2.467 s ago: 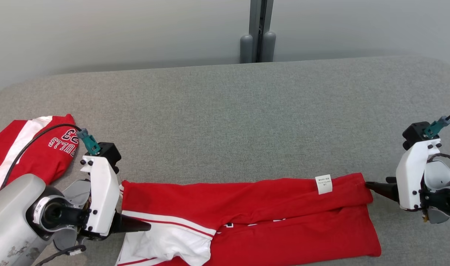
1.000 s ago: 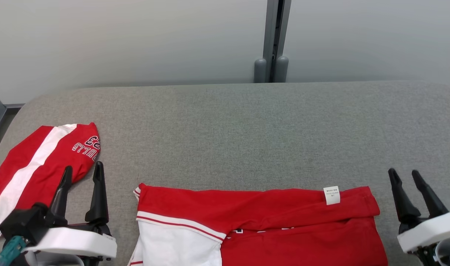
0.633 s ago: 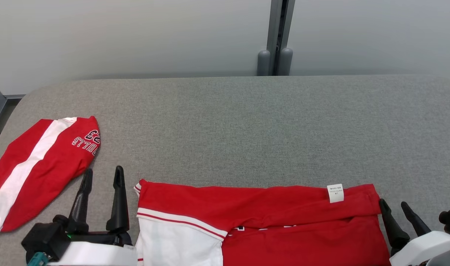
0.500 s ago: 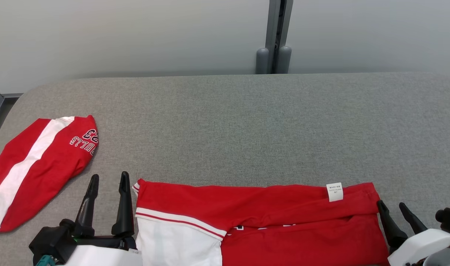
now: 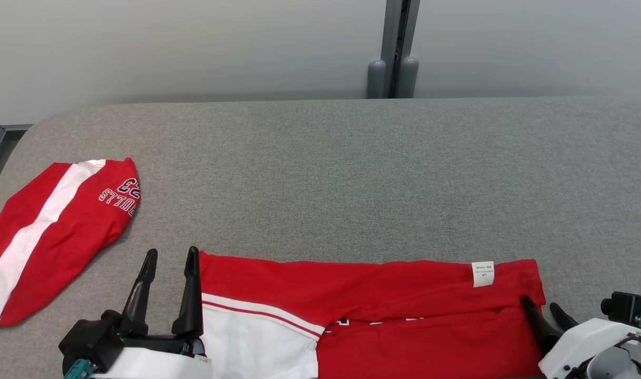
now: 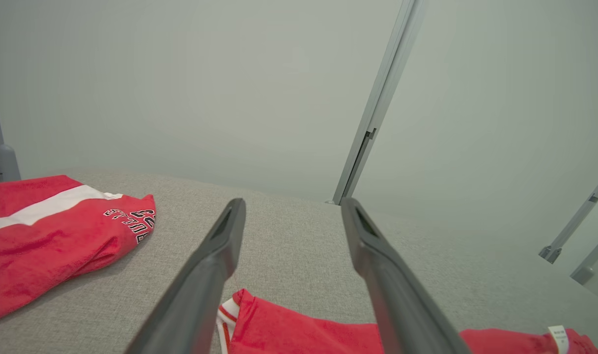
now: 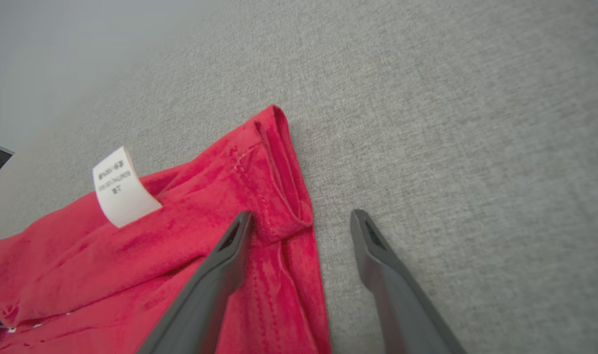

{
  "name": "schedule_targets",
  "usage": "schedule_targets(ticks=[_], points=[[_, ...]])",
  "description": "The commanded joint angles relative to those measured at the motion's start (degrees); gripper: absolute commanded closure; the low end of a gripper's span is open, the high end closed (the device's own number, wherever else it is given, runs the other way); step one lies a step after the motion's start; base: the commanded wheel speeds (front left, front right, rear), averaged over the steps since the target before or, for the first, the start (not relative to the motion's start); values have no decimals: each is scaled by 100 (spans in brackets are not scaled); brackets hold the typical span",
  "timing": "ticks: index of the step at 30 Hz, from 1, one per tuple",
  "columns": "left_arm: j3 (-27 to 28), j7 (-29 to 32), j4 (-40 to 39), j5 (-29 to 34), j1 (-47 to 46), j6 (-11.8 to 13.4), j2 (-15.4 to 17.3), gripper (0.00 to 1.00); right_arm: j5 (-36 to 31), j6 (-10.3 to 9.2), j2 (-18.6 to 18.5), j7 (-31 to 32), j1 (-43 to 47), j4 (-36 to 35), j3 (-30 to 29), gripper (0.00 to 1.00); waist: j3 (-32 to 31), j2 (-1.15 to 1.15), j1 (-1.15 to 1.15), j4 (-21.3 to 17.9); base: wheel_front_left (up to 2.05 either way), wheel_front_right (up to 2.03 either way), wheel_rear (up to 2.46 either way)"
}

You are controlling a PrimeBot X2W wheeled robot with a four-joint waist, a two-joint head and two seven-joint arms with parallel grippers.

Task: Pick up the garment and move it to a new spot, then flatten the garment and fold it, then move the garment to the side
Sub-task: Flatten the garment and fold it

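The left gripper (image 5: 171,253) is standing spread wide and holding nothing, its two dark fingers pointing away from the robot. Its inner finger is hovering above the left edge of the folded red garment with a white side panel (image 5: 394,316). In the left wrist view the gripper (image 6: 293,202) is framing that garment's striped corner (image 6: 303,329), which is lying low between the fingers; they are not touching it.

The right gripper (image 5: 539,302) is likewise gaping and grasping nothing. It is straddling the garment's right hem (image 7: 181,246): in the right wrist view (image 7: 301,214) one finger is hovering over the red cloth and the other over the grey woven surface (image 5: 352,173).

A white care label (image 5: 482,273) is sticking up near that hem. The garment is lying flat along the near edge of the surface. Well apart to the left, a second red garment with a white stripe and lettering (image 5: 62,231) is resting.
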Motion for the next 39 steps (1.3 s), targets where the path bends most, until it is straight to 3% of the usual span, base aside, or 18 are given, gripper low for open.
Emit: schedule_targets(ticks=[1,3,4,6,19,31,39], points=[[40,-17,43,59,-86,-58,-19,0,73,1,45,91,-3,98,75,0,13,0,0,29,0,0,0],[70,-16,85,84,-93,-108,-46,0,195,1,113,171,-10,71,150,0,19,0,0,52,0,0,0],[80,-16,102,105,-100,-126,-59,0,247,1,137,225,-5,45,204,36,20,0,0,63,0,0,0],[100,-16,132,130,-113,-154,-80,0,340,2,149,240,5,-18,288,100,22,0,0,85,0,0,0],[178,-16,256,192,-109,-263,-146,0,628,2,-144,-311,-163,-407,407,100,-17,0,0,78,0,0,0],[221,-16,282,223,-175,-328,-162,0,769,1,-909,-442,-460,-179,146,100,-1,0,0,4,0,0,0],[140,-16,389,187,-132,-343,-164,0,735,1,-1134,-536,-534,-237,25,100,-137,0,0,43,0,0,0]])
